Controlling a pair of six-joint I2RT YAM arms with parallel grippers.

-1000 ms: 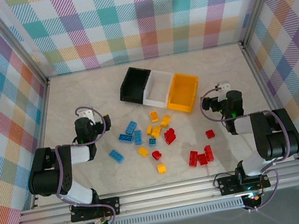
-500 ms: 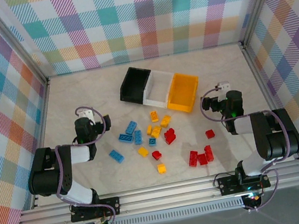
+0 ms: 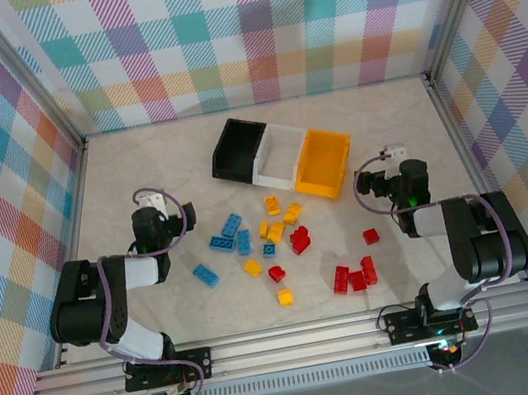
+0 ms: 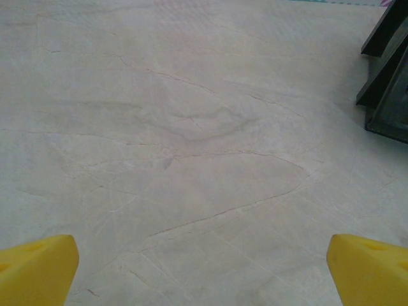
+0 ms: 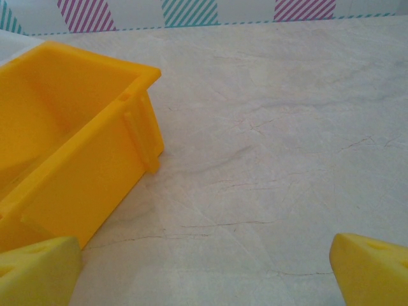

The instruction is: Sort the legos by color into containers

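**Bricks loose between two wide tools**

The legos (image 3: 274, 230), small studded bricks in blue, yellow and red, lie scattered mid-worktop (image 3: 136, 158); the containers (image 3: 275, 173), a joined black, white and yellow-orange row, sit just beyond them; the left tool (image 4: 204, 274) and right tool (image 5: 204, 268) both gape wide and empty, flanking the scatter, touching no brick.

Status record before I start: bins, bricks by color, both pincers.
bins: black bin, white bin, orange bin, joined in a row; all look empty
blue bricks: loose on the table, left part of the scatter
yellow bricks: loose, middle
red bricks: loose, mostly right and near side
left pincer: open, over bare table
right pincer: open, beside the orange bin
sorted: none yet
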